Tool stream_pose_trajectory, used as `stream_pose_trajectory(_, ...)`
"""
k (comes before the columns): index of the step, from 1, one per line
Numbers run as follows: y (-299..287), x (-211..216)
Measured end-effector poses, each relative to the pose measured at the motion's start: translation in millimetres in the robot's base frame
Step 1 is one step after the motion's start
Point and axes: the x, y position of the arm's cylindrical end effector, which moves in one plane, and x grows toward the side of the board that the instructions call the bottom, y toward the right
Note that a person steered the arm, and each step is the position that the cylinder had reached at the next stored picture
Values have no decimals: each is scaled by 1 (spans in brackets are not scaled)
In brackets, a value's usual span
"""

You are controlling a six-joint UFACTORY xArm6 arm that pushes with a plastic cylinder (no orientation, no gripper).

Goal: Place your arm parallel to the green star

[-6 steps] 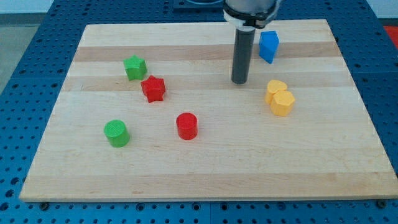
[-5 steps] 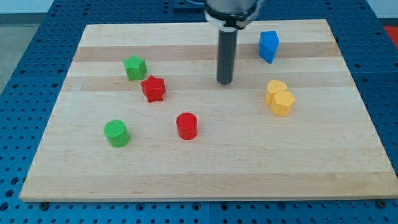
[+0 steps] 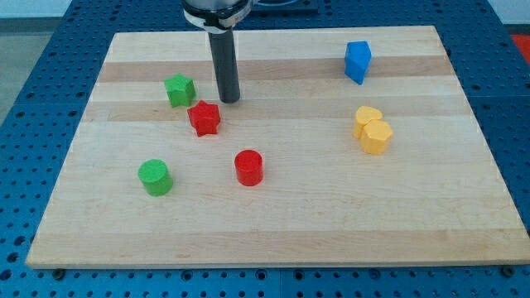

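Setting: wooden bench (image 3: 273, 223) laid on a blue perforated base (image 3: 33, 99); seven small blocks are spread over it.
Green blocks: two are counted, the green star (image 3: 180, 89) near the view's upper left and a green cylinder (image 3: 155, 177) lower left.
Red blocks: two are counted, a red star (image 3: 204, 117) just below and right of the green star, and a red cylinder (image 3: 248, 167) near the middle.
Tip: my tip (image 3: 229, 100) is seen just to the right of the green star, apart from it, at about the same height in the view, and just above the red star.
Gripper: none is fitted; only a plain rod is carried and nothing is held.
Blue blocks: one blue block (image 3: 357, 62) is counted at the upper right.
Yellow blocks: two are counted, a yellow heart (image 3: 368, 117) touching a yellow hexagon (image 3: 377, 136), at the right.
Progress: the task is judged almost or fully done, since the tip is level with the star; at most a small alignment is left.
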Motion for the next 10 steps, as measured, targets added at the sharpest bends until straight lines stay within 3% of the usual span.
stream_pose_trajectory(1, -30, 0)
stream_pose_trajectory(3, -29, 0)
stream_pose_trajectory(6, 59, 0)
stream_pose_trajectory(10, 73, 1)
